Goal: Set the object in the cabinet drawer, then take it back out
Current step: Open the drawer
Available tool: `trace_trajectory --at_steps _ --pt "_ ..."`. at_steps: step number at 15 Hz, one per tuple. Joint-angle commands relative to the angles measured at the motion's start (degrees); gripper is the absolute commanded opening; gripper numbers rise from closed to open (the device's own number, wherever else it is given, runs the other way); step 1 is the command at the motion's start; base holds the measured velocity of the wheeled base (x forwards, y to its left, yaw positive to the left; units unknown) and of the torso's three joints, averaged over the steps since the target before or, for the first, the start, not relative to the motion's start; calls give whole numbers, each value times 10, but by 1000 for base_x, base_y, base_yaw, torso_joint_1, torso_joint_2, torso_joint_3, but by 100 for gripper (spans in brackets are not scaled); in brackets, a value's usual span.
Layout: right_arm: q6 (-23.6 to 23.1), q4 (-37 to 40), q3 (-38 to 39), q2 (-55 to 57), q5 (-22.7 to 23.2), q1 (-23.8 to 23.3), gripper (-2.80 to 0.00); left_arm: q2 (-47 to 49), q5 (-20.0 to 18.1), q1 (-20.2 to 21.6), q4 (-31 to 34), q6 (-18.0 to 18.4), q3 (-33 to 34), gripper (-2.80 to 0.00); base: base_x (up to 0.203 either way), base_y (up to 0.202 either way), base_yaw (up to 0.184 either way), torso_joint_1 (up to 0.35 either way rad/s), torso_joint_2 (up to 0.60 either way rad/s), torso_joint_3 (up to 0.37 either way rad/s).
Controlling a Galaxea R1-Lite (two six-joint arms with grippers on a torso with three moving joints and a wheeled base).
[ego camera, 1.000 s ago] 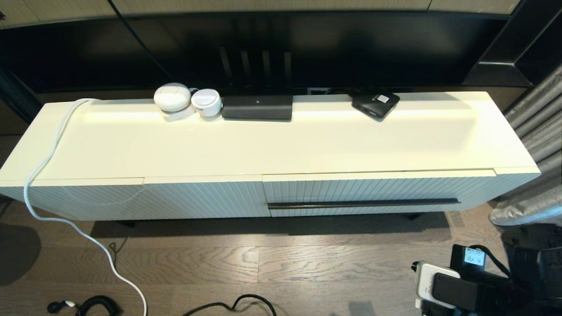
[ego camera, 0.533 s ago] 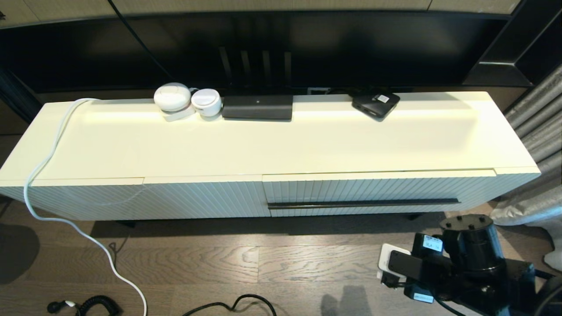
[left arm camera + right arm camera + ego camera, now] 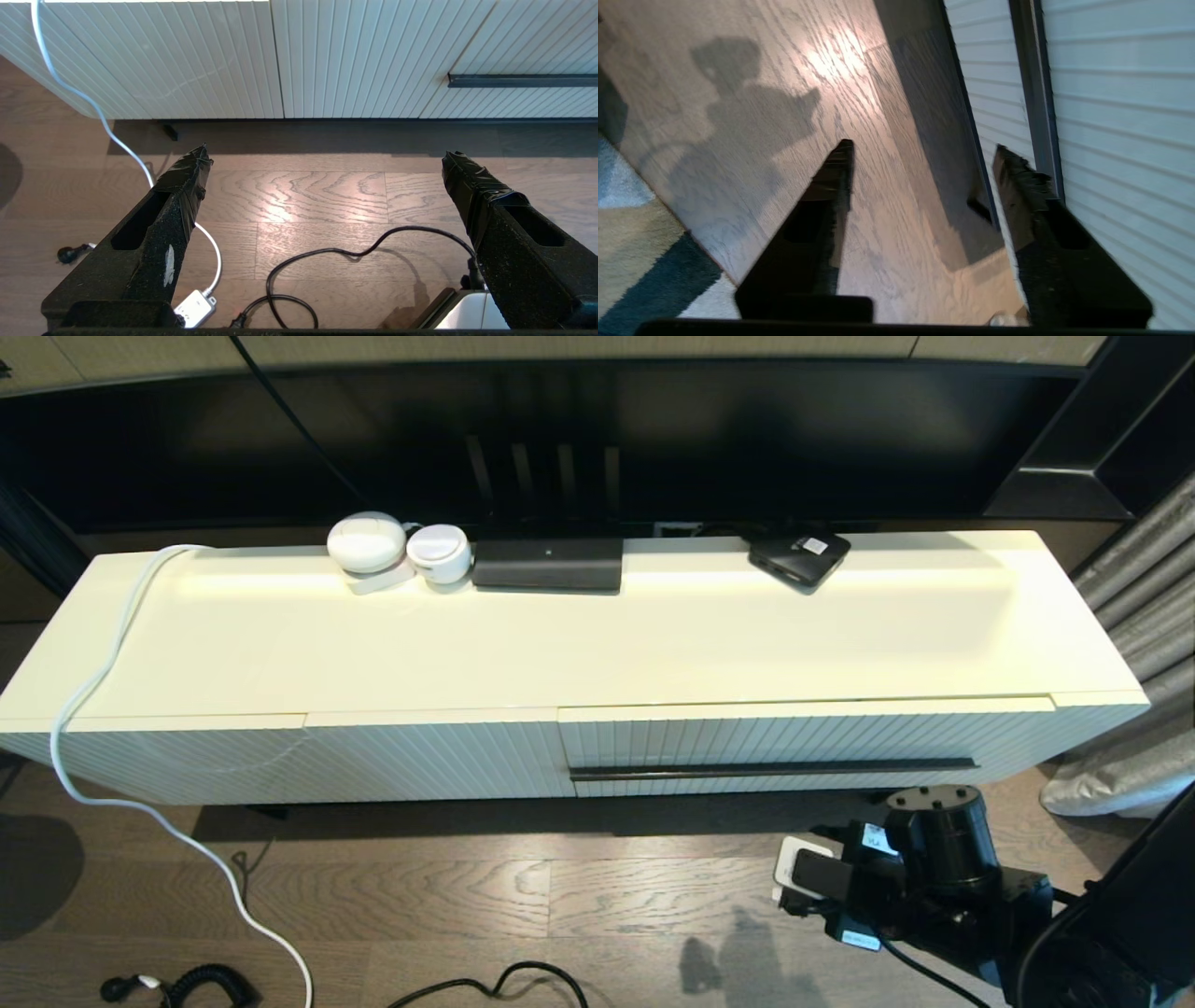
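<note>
Right wrist view: the right gripper (image 3: 920, 177), fingers apart and empty, hangs below the shut cabinet drawer's (image 3: 803, 742) black bar handle (image 3: 1034, 93), apparently to pull it.

The left gripper (image 3: 324, 172), also spread, idles above the floor.

No readable text, labels too small
</note>
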Motion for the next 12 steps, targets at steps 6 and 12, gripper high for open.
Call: trace_trajectory --at_steps 6,12 --pt "-150 -8 4 -13 78 -36 0 0 1 0 0 0 0 0 0 0 0 0 0 0" --pt "-185 -4 -15 14 97 -47 0 0 1 0 0 0 0 0 0 0 0 0 0 0"
